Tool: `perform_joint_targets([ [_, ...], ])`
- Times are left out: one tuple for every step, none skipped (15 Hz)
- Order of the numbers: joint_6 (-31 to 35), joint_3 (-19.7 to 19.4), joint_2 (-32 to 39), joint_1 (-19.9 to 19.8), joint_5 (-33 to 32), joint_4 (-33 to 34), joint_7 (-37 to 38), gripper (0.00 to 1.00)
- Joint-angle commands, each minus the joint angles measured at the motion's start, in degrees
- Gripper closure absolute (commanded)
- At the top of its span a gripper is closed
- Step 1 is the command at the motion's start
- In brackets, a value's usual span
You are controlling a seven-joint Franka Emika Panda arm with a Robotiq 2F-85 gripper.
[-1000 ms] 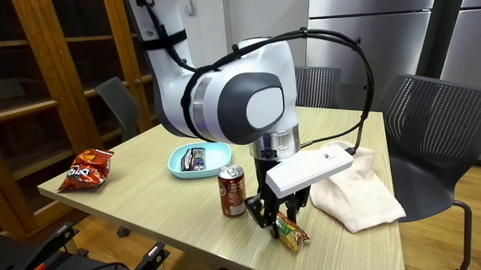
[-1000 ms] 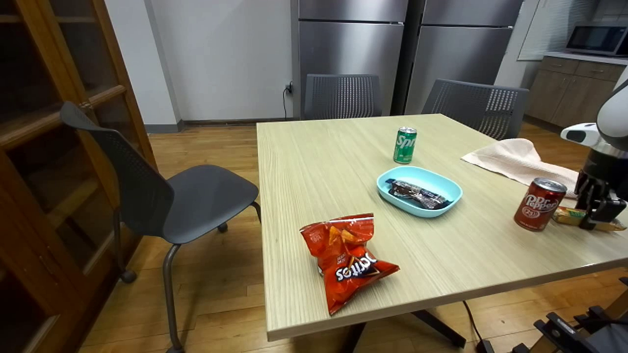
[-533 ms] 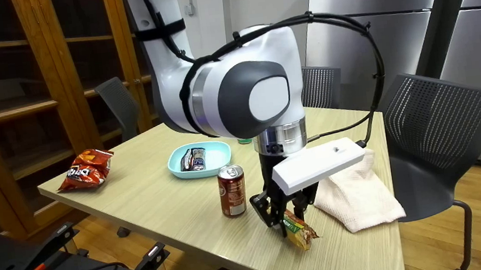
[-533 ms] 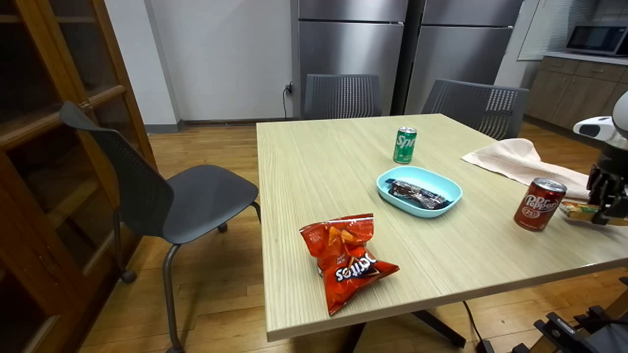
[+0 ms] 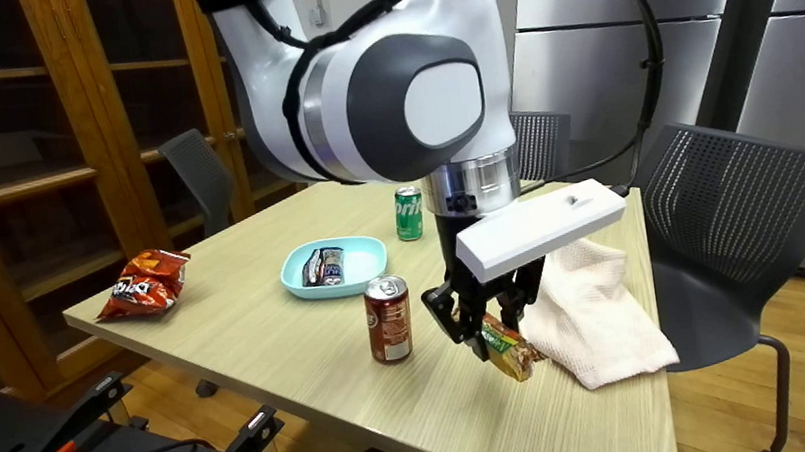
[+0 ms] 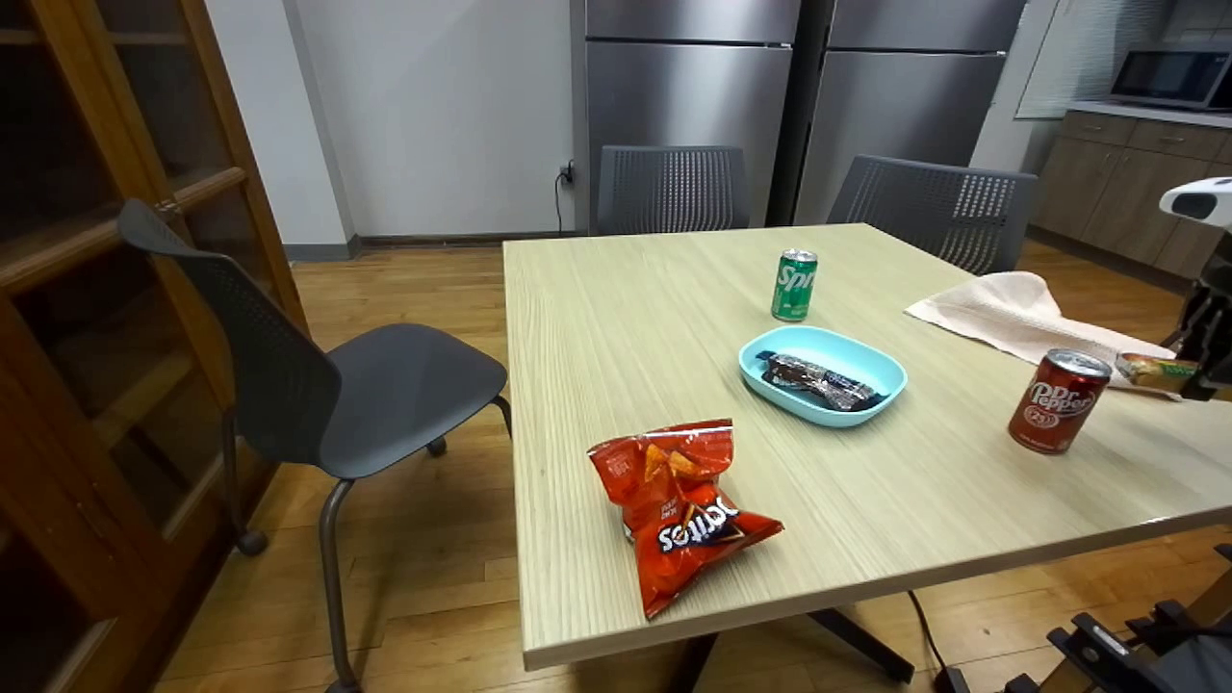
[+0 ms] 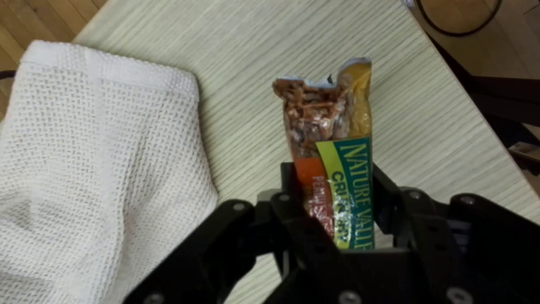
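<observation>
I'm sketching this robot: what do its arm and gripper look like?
The arm is white and rounded, with a dark grey cap, silver bands and black cables. The gripper is black, with jointed fingers; a white box sits above them.

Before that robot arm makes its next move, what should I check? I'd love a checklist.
1. Snack bar held by the tool: ok, pinched from both sides.
2. Grip firm enough: cannot tell.
3. Snack bar off the table: ok, looks raised.
4. Towel apart from the snack bar: ok, table shows between them.
5. Dr Pepper can upright and apart from the tool: ok.
6. Sprite can upright: ok.
</observation>
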Motion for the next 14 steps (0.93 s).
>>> perform_joint_targets([
  [-3.43,1.37,-6.75,-0.05,2.66,-2.83,-1.07,0.84],
  [-3.80,1.20,-7.77,0.57,3.05,-3.08,-0.63,0.84],
  [-4.09,1.20,-8.86,1.15,3.54,-3.41,-0.42,0.84],
  [-4.67,1.17,-9.94,1.76,4.01,-3.62,-0.36,0.84],
  [-5.26,0.76,-11.15,2.74,3.91,-3.88,0.13,0.84],
  [-5.62,0.45,-12.27,3.56,3.74,-4.19,0.40,0.84],
  [-6.12,0.39,-13.19,4.30,3.67,-4.36,0.37,0.84],
  [-6.40,0.11,-13.84,5.34,3.11,-4.42,1.29,0.84],
  [-7.44,0.32,-14.55,6.11,3.55,-4.22,1.34,0.84],
  [-7.80,0.55,-15.45,7.00,3.92,-4.36,1.65,0.84],
  [-8.40,0.71,-16.23,7.85,4.29,-4.33,1.93,0.84],
  [-8.98,0.97,-16.90,8.93,4.61,-4.14,2.55,0.84],
  [-9.39,1.15,-17.15,10.03,4.63,-3.76,3.60,0.84],
  [-9.76,1.66,-17.24,11.27,5.82,-3.40,4.61,0.84],
])
